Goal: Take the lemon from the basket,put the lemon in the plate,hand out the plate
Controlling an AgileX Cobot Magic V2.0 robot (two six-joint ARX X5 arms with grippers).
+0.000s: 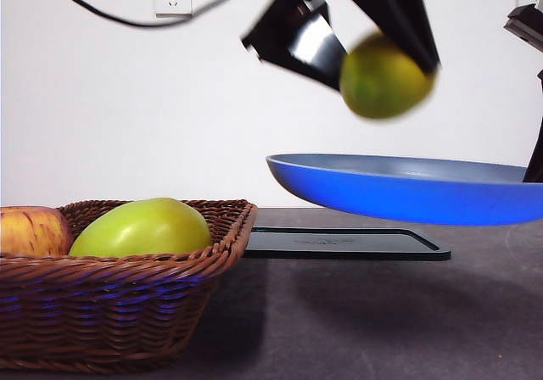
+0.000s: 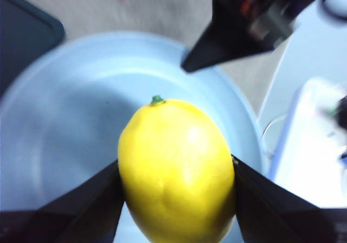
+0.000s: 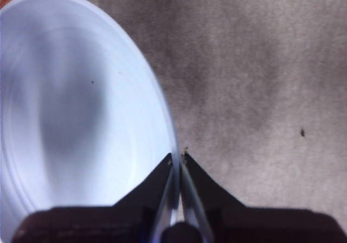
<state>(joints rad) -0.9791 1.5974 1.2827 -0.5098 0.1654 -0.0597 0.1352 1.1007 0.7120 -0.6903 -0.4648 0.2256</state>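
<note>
Above round light-blue plate (image 1: 407, 195): small bright yellow lemon (image 2: 176, 170), clamped in left claw (image 2: 176, 199).
Right claw (image 3: 177, 161) pinched on plate rim, clear of table (image 1: 356, 312).

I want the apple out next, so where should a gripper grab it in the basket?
Come from above and pinch the apple across its exposed rounded top. It sits low in the basket against the green fruit, so only the top is reachable; its lower sides are hidden.
</note>
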